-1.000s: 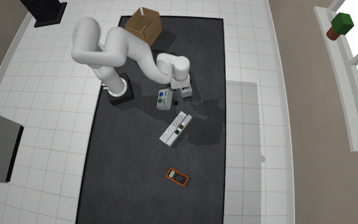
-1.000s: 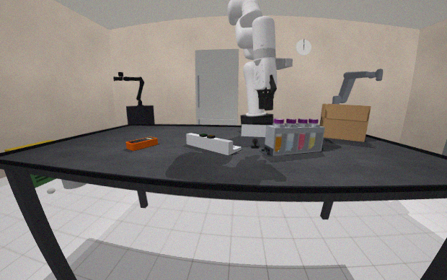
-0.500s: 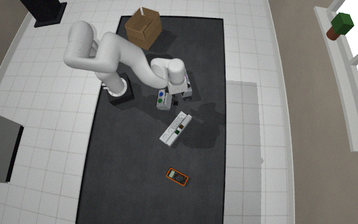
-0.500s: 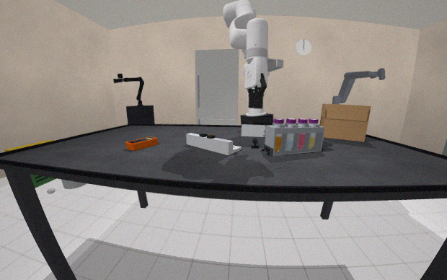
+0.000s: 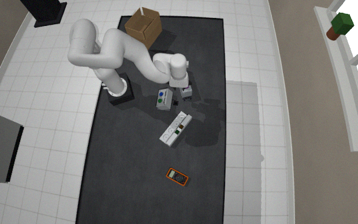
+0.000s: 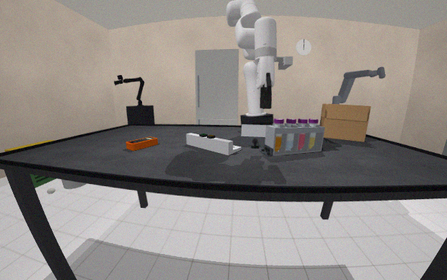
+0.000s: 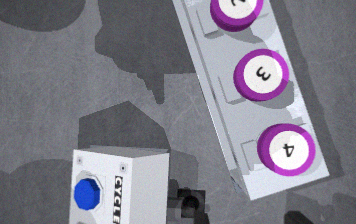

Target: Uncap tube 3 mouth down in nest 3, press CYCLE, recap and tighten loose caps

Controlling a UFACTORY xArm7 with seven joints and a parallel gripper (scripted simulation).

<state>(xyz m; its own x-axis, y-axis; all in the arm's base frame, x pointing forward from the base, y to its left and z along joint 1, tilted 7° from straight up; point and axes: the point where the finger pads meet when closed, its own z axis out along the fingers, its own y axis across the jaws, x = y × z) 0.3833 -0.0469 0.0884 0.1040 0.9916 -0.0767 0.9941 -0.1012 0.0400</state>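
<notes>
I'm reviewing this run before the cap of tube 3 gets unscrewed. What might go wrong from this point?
1. The caps of tube 3 and tube 4 sit close together in the decapping station; the partly open, empty gripper hangs high above, so a slightly off descent might grab or loosen the wrong cap.
2. The key housing with the blue CYCLE key stands near the station; the arm might bump it and start the single aspirate step early.

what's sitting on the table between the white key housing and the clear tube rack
Top view: a small black object, identity unclear, lies between the white key housing and the clear tube rack.
</notes>
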